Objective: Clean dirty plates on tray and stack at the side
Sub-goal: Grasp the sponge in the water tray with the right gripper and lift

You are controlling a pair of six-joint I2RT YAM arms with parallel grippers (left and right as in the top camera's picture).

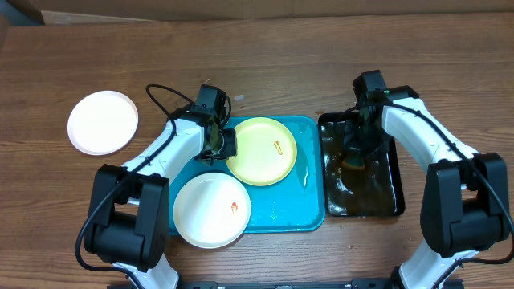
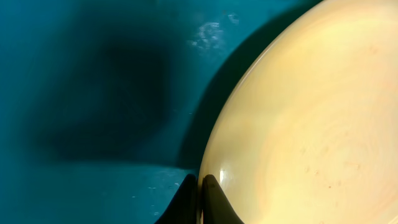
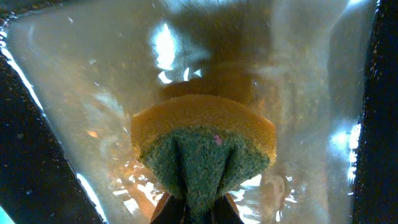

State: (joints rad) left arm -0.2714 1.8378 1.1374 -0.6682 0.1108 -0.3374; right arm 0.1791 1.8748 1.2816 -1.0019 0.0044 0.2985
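Overhead: left gripper (image 2: 199,196) pinching the yellow-green plate (image 1: 261,151), right gripper (image 3: 196,211) squeezing a sponge (image 3: 202,149).

Far left, a plain white plate (image 1: 102,122), round and flat, lies on the wood-grain table (image 1: 281,48), well apart from the glossy turquoise tray (image 1: 309,217). A second white plate (image 1: 211,209) with a small orange-red smear overhangs the tray's near-left corner. The yellow-green plate, also smeared, lies in the tray's far half, its left rim clamped between the closed left fingers (image 2: 214,202). Further right, the black tray (image 1: 393,160) holds murky brown water. In it the right fingers are closed on the folded sponge, which is yellow foam with a rough green scouring face.
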